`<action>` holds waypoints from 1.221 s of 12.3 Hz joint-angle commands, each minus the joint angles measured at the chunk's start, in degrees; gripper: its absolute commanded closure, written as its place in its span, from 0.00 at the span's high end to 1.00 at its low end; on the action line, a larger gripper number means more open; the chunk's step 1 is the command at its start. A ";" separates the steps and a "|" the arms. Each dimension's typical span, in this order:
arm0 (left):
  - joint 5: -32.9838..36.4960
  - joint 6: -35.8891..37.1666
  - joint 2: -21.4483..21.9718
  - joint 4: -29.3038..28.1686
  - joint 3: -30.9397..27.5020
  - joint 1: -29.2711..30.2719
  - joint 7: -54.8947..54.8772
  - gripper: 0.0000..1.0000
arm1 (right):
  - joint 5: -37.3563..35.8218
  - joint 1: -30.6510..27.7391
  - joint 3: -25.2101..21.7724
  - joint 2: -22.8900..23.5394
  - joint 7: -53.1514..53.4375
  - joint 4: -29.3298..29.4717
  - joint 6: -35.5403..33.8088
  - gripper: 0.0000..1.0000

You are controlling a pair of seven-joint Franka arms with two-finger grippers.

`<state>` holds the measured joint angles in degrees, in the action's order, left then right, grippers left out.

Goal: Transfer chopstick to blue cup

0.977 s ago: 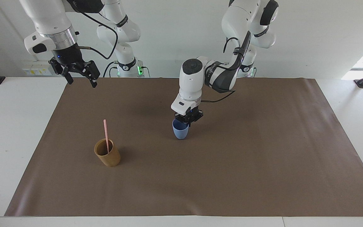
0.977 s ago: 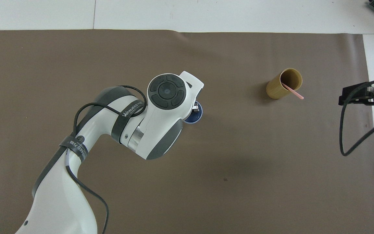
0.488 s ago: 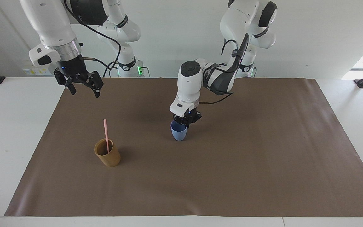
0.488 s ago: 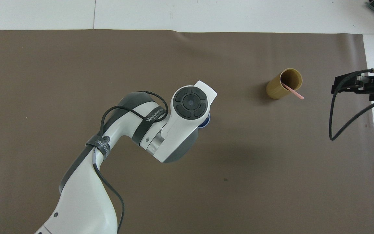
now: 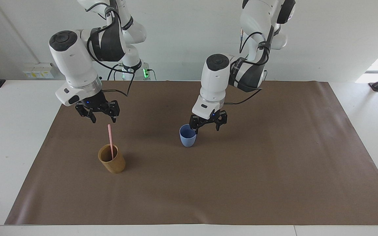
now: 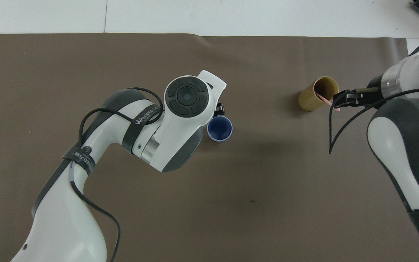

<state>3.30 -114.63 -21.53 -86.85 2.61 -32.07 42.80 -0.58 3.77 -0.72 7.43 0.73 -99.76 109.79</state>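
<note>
The pale pink chopstick (image 5: 111, 141) stands tilted in a tan cup (image 5: 112, 159), its top sticking well out of the cup (image 6: 318, 93). My right gripper (image 5: 103, 120) hangs open just over the chopstick's (image 6: 324, 99) top end, holding nothing. The light blue cup (image 5: 187, 137) stands upright on the brown mat near the table's middle, with nothing in it (image 6: 219, 128). My left gripper (image 5: 206, 129) is open, low beside the blue cup toward the left arm's end, one fingertip close to the rim. In the overhead view the left wrist hides most of that gripper.
A brown mat (image 5: 241, 183) covers most of the white table (image 5: 8, 131). The two cups stand well apart on it. The left arm's forearm (image 6: 96, 145) hangs over the mat nearer the robots than the blue cup.
My left gripper has opened, let go of the blue cup and shifted up and toward the left arm's end. The right arm has swung down to over the chopstick.
</note>
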 commanded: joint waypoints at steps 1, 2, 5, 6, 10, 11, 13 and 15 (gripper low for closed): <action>-0.49 6.24 6.13 -2.44 0.29 4.98 -9.88 1.00 | -0.04 -0.17 0.10 -1.10 -4.06 -5.69 5.42 0.75; -0.49 8.26 8.50 -4.27 0.29 7.61 -14.45 1.00 | -0.12 -0.08 0.10 -1.10 -4.42 -6.06 6.74 0.70; -0.57 10.74 13.79 -9.03 0.29 14.38 -25.98 1.00 | -0.12 -0.08 0.10 -1.01 -5.13 -6.06 7.81 0.27; -0.75 11.27 15.11 -9.82 0.29 16.84 -28.97 1.00 | -0.12 -0.08 0.10 -1.01 -5.13 -5.98 7.90 0.10; -2.16 17.85 18.54 -10.36 0.29 24.84 -42.42 1.00 | 0.40 -0.17 0.10 -1.88 -4.60 -3.53 6.85 0.00; -2.16 19.08 19.33 -10.36 0.29 26.08 -44.80 1.00 | 0.49 -0.17 0.10 -3.37 -4.77 -2.90 5.71 0.00; -2.25 20.93 20.30 -10.18 0.21 27.67 -47.80 1.00 | 0.67 -0.17 0.10 -6.80 -4.60 0.24 -2.77 0.00; -2.25 20.94 20.83 -8.87 -0.58 27.76 -48.34 1.00 | 1.45 -0.17 0.10 -8.30 -3.99 5.51 -12.62 0.00</action>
<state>2.13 -94.38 -2.64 -95.01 2.05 -4.97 -4.09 -0.42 3.86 -0.73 0.75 -2.91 -97.90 103.94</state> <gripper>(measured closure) 0.000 0.916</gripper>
